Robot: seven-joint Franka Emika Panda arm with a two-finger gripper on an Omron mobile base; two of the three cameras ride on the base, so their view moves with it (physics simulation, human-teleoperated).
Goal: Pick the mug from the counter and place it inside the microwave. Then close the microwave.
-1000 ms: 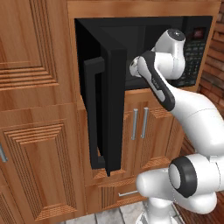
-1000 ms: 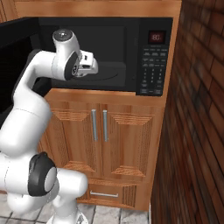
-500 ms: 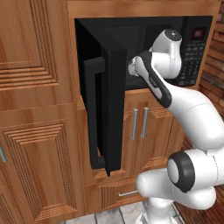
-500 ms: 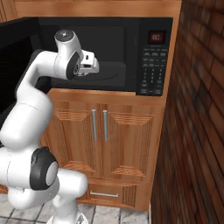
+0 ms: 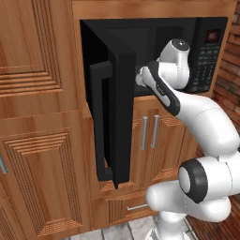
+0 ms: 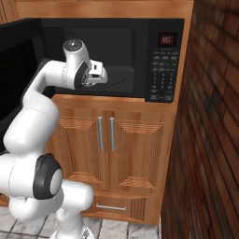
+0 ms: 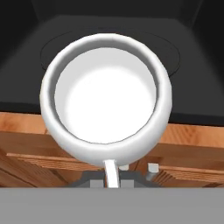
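Observation:
The white mug [image 7: 105, 94] fills the middle of the hand view, its mouth facing the camera and its handle pointing down between my fingertips. My gripper [image 7: 131, 169] is shut on the mug at that handle. It hangs just in front of the open microwave [image 6: 163, 60], level with the lower front edge of the cavity. The dark cavity floor with its round turntable [image 7: 175, 52] lies behind the mug. The microwave door [image 5: 119, 117] stands swung wide open to the left, and my gripper [image 5: 140, 77] is just right of its edge. The counter is out of view.
Brown wooden cabinets with two metal handles [image 6: 105, 133] sit below the microwave. A brick wall [image 6: 210, 116] runs along the right. The keypad and red display [image 6: 167, 39] are on the microwave's right side. Tall wooden cabinet panels [image 5: 37, 93] stand left of the door.
The hand with the mug has dropped slightly and edged closer to the microwave opening. The door has not moved.

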